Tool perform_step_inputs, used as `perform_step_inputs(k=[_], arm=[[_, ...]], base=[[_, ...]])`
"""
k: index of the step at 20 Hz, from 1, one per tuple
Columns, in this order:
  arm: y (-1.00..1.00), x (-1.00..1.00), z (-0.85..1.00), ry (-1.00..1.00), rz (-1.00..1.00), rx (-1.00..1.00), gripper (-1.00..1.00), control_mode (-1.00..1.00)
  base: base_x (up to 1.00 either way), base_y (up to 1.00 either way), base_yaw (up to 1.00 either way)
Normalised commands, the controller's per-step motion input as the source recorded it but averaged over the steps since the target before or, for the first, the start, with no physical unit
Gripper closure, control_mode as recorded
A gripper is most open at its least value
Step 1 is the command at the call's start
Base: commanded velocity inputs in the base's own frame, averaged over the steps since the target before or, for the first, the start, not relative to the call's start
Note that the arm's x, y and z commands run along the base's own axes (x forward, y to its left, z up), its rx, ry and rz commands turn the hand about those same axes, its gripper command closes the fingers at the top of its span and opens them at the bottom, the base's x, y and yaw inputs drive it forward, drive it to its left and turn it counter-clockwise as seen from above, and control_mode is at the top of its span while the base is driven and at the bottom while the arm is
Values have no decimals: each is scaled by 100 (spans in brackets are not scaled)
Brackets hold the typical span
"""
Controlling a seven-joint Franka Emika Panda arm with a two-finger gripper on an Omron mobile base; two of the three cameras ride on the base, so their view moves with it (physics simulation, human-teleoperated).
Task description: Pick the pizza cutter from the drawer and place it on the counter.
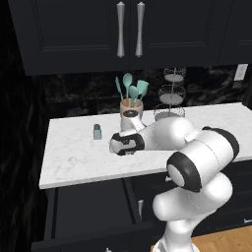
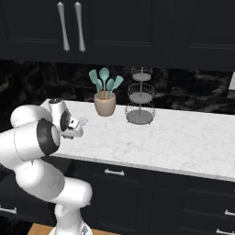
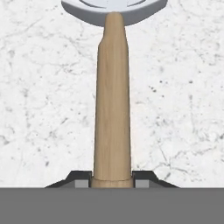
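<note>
The pizza cutter hangs from my gripper, which is shut on the end of its tan wooden handle. Its pale wheel blade is at the top of the hand view, just above the white marble counter. From the right base camera, my gripper hovers over the counter's left end, with the pale wheel poking out beside it. In the left base view my hand is over the counter, and the black drawer stands pulled open below it.
A tan pot of teal spatulas and a wire tiered stand stand at the back of the counter. A small teal shaker sits left of my hand. Black wall cabinets hang above.
</note>
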Motion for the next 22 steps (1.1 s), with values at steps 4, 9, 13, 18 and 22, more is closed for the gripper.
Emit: perform_step_inputs(k=[4, 9, 13, 18, 22], arm=[[0, 31, -61, 0, 0, 0, 100, -100], [0, 13, -43, -3, 0, 0, 100, -100], [0, 2, -1, 0, 0, 0, 100, -100], [0, 0, 0, 0, 0, 0, -100, -100], [0, 0, 0, 0, 0, 0, -100, -100]], base=[[0, 0, 0], [0, 0, 0], [0, 0, 0], [0, 0, 0], [0, 0, 0]])
